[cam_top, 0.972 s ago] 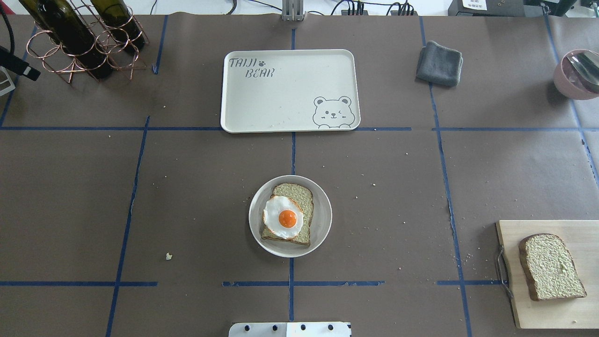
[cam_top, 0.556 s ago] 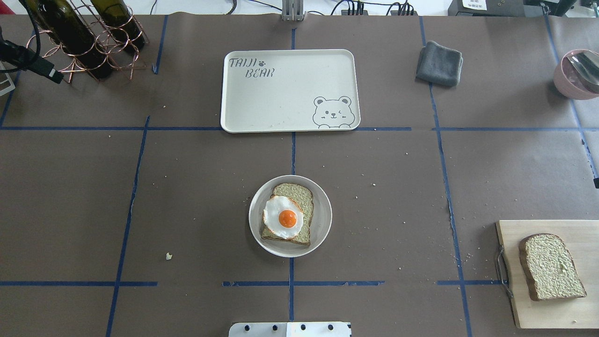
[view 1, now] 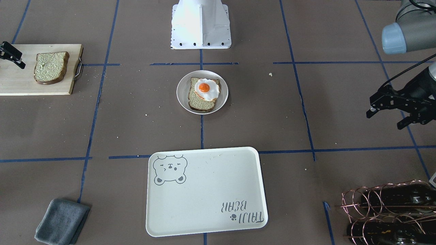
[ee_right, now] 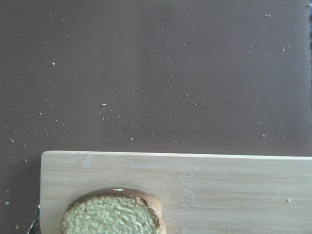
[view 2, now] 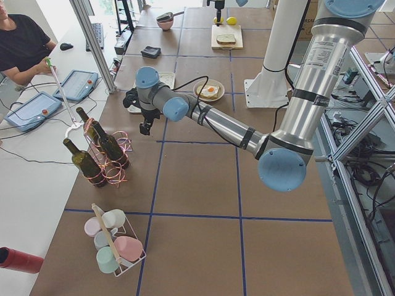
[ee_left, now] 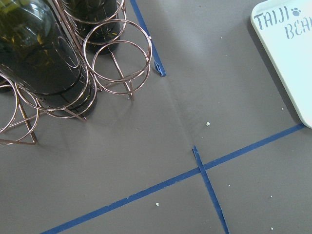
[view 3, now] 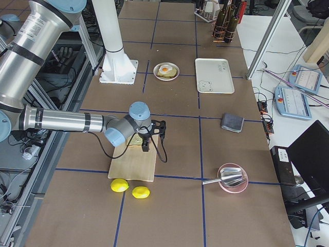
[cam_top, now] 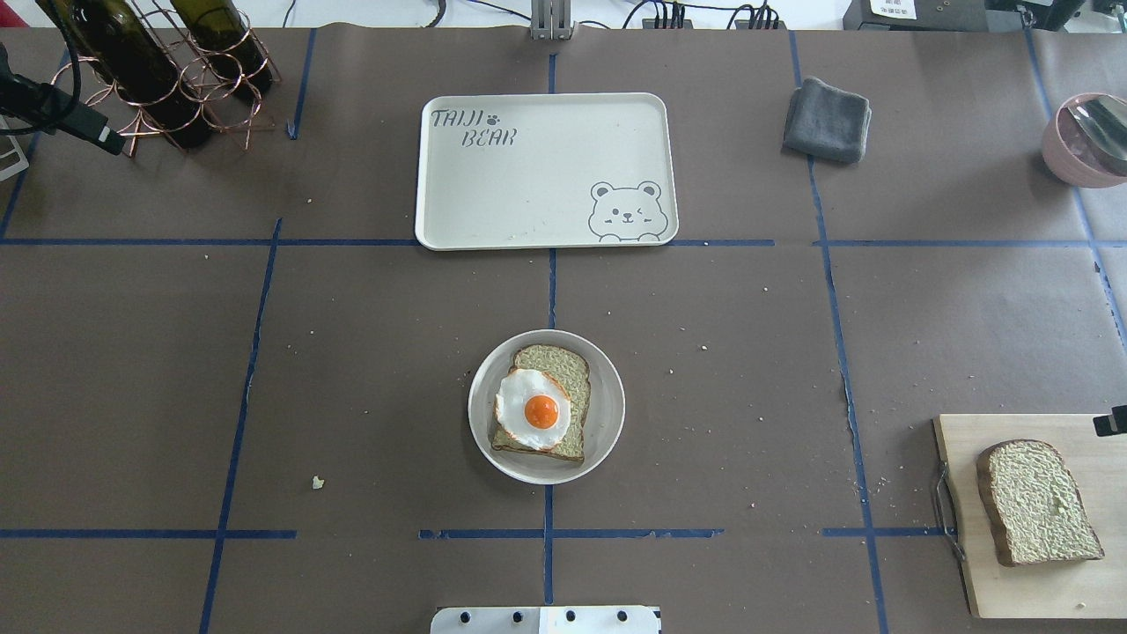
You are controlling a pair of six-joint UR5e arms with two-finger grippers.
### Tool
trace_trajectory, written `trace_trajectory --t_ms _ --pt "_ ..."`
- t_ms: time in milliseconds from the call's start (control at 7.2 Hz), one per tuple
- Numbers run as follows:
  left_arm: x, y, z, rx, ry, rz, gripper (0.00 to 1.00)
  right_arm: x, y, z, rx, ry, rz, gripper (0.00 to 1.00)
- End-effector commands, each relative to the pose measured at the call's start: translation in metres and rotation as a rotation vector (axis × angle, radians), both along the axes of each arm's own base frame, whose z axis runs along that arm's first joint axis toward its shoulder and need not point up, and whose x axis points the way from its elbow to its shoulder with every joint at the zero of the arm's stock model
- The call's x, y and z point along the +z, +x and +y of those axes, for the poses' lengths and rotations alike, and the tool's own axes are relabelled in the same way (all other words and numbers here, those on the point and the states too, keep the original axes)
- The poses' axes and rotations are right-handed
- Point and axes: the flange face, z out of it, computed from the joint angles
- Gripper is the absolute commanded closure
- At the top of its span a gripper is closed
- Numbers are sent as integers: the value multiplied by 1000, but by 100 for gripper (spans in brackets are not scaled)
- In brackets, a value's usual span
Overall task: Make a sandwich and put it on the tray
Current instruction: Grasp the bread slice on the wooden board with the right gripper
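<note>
One bread slice [cam_top: 563, 370] lies on a round off-white plate [cam_top: 607, 423] at the table's middle, with the fried egg [cam_top: 534, 409] on top. The second slice [cam_top: 1034, 502] lies on a wooden cutting board [cam_top: 1021, 581] at the near right; it also shows in the right wrist view [ee_right: 112, 214]. The cream bear tray [cam_top: 528, 176] lies empty beyond the plate. My right gripper [view 3: 154, 135] hovers open over the board's far edge, just beyond the slice. My left gripper [view 1: 385, 119] is open and empty, far left near the bottle rack.
A copper rack with wine bottles [cam_top: 150, 70] stands at the far left. A folded grey cloth [cam_top: 826, 119] and a pink bowl with a spoon [cam_top: 1087, 141] are at the far right. Two lemons [view 3: 128, 188] lie beside the board. Crumbs dot the table.
My right gripper has come into the overhead view at the right edge and moved nearer, over the cutting board. My left gripper shifted slightly by the bottle rack. The food has not moved.
</note>
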Motion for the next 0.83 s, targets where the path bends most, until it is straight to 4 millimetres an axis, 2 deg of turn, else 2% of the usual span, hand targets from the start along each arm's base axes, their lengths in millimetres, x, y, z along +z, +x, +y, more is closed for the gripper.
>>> trace_trajectory --t_ms 0,417,556,694 --pt "-4 0 1 -15 -1 12 0 38 -29 36 10 30 -27 1" --pt "-5 0 1 -15 0 12 0 37 -42 48 -33 25 -42 1" --pt "-5 0 1 -15 0 12 0 37 -45 50 -43 25 -42 4" --pt "-5 0 1 -15 2 13 0 38 -45 51 -47 25 -39 19"
